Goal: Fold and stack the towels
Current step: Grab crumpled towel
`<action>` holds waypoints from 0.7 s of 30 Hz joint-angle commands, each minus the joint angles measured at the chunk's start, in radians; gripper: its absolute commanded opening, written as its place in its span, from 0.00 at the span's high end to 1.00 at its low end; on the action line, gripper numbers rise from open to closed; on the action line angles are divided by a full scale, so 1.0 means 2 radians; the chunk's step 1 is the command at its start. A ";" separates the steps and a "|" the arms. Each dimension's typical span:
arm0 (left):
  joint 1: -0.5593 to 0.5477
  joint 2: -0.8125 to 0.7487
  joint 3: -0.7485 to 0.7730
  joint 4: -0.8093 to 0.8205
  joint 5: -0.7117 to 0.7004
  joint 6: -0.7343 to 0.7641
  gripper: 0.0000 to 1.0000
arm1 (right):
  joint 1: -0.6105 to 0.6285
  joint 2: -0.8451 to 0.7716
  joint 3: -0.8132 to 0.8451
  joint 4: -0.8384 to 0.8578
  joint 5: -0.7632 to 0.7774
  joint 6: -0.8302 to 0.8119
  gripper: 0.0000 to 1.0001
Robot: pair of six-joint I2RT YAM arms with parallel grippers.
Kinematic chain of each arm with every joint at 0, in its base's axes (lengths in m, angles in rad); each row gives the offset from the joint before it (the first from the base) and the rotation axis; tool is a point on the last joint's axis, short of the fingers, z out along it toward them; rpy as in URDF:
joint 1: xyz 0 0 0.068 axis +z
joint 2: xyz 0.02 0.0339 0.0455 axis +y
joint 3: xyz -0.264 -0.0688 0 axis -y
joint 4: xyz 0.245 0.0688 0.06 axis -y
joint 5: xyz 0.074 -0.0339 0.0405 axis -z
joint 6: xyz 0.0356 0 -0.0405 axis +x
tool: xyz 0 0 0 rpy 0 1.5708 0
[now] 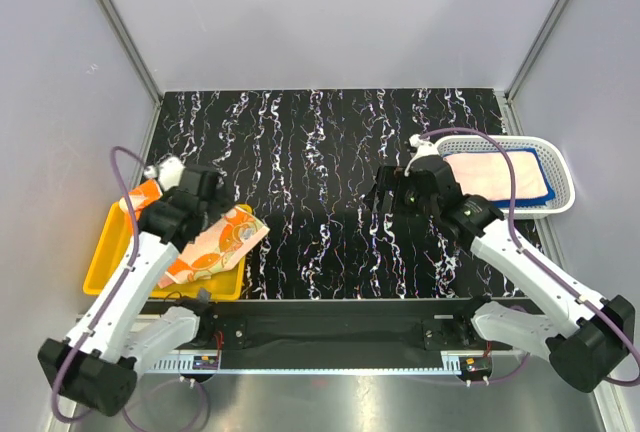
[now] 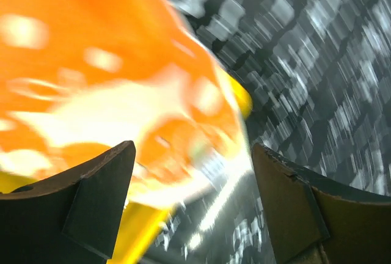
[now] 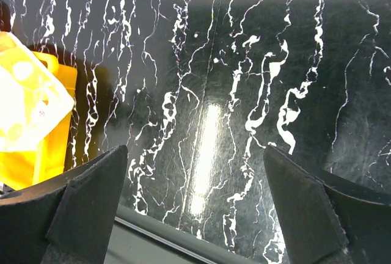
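Black, white-veined desk (image 1: 320, 142) carries a yellow bin (image 1: 100, 262) at left. An orange towel (image 1: 225, 240) drapes over the bin's right rim, long axis slanting from inside it out onto the desk. The left end effector (image 1: 208, 192), over the bin's far side, is nearer: spread wide, empty, cloth just ahead in its blurred view, probably untouched. The right end effector (image 1: 390, 190), well right of the bin, gapes empty. No view shows the towel whole.

We see two arms, the left arm (image 1: 130, 272) and the right arm (image 1: 520, 257), built of white shells with black joints and bases, each with a looping purple cable (image 1: 112, 164). The right gripper (image 3: 195, 151) ends in two dark, wedge-shaped fingers (image 3: 73, 215).
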State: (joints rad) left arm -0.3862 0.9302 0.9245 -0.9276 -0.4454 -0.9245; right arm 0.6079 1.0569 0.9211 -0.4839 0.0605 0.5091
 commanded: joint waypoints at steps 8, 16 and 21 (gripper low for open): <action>0.189 0.045 -0.046 0.075 0.061 0.023 0.21 | 0.003 -0.001 0.004 0.025 -0.065 -0.006 0.00; 0.206 0.115 -0.041 0.105 0.055 0.017 0.32 | 0.003 -0.015 -0.003 0.023 -0.069 -0.010 0.00; 0.211 0.119 -0.043 0.106 0.047 0.021 0.64 | 0.002 -0.018 -0.006 0.023 -0.070 -0.012 0.00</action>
State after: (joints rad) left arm 0.0223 1.1664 0.8394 -0.7582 -0.3405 -0.8913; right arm 0.6079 1.0435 0.9119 -0.4736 -0.0639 0.5041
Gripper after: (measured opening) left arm 0.414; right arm 0.994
